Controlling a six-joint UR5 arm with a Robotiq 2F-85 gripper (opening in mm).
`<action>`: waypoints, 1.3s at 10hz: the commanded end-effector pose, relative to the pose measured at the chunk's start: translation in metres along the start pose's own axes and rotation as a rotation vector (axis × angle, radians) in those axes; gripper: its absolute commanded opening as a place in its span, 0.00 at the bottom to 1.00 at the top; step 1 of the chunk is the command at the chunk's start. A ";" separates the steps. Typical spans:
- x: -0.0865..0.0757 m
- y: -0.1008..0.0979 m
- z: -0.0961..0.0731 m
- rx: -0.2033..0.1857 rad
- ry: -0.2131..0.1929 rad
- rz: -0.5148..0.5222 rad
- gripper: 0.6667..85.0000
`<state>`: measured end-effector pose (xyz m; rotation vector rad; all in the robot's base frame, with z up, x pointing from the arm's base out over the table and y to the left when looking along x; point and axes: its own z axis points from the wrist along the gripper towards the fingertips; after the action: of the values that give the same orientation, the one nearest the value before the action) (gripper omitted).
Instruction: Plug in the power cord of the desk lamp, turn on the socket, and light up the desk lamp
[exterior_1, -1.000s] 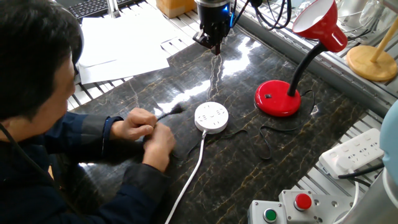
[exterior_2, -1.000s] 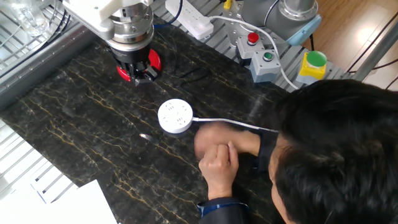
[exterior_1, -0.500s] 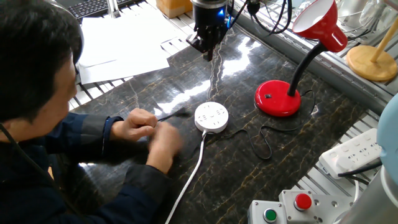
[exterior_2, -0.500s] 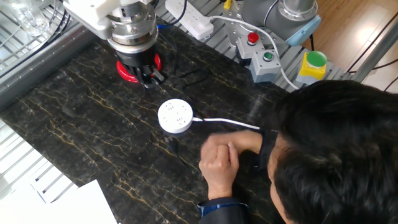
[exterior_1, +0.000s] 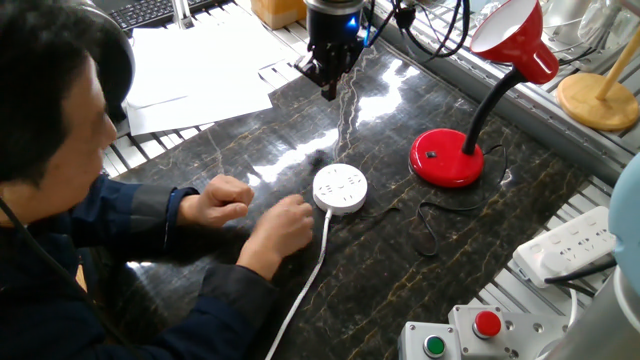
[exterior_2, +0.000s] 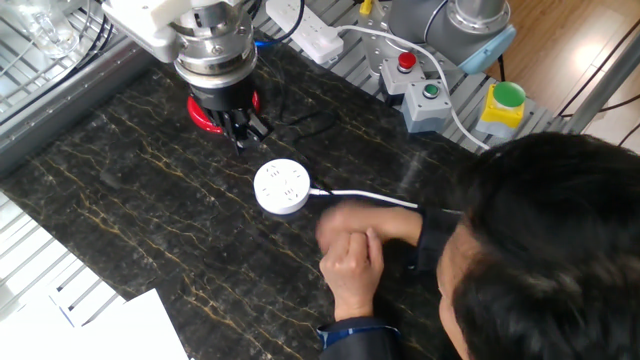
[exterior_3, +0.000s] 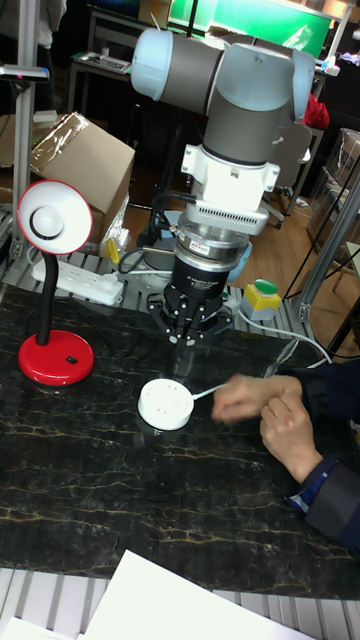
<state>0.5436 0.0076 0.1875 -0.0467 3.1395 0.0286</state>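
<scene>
The round white socket (exterior_1: 340, 187) (exterior_2: 281, 186) (exterior_3: 166, 402) lies mid-table with its thick white cable running toward a person. The desk lamp stands to the side: red base (exterior_1: 447, 157) (exterior_3: 57, 357), red shade (exterior_1: 515, 35) (exterior_3: 52, 222). Its thin black power cord (exterior_1: 428, 228) loops across the table toward the socket; I cannot see the plug, and the person's hand (exterior_1: 285, 225) is right beside the socket. My gripper (exterior_1: 327, 90) (exterior_2: 245, 130) (exterior_3: 185, 338) hangs above the table behind the socket, fingers drawn together, holding nothing.
A person leans over the near edge with both hands on the table (exterior_3: 270, 400). A rectangular white power strip (exterior_1: 570, 245), a button box (exterior_1: 470, 335), white papers (exterior_1: 190, 70) and a wooden stand (exterior_1: 600, 100) lie around the table's edges.
The person's hand slid toward the socket, and the plug seen beside it earlier no longer shows. My gripper shifted slightly sideways above the table.
</scene>
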 end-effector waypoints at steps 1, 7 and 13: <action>0.006 -0.001 0.004 -0.025 -0.007 -0.069 0.69; -0.014 0.011 0.009 -0.043 -0.053 0.126 0.01; -0.046 0.000 0.014 0.012 -0.171 0.115 0.01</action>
<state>0.5808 0.0124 0.1710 0.1312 2.9984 0.0347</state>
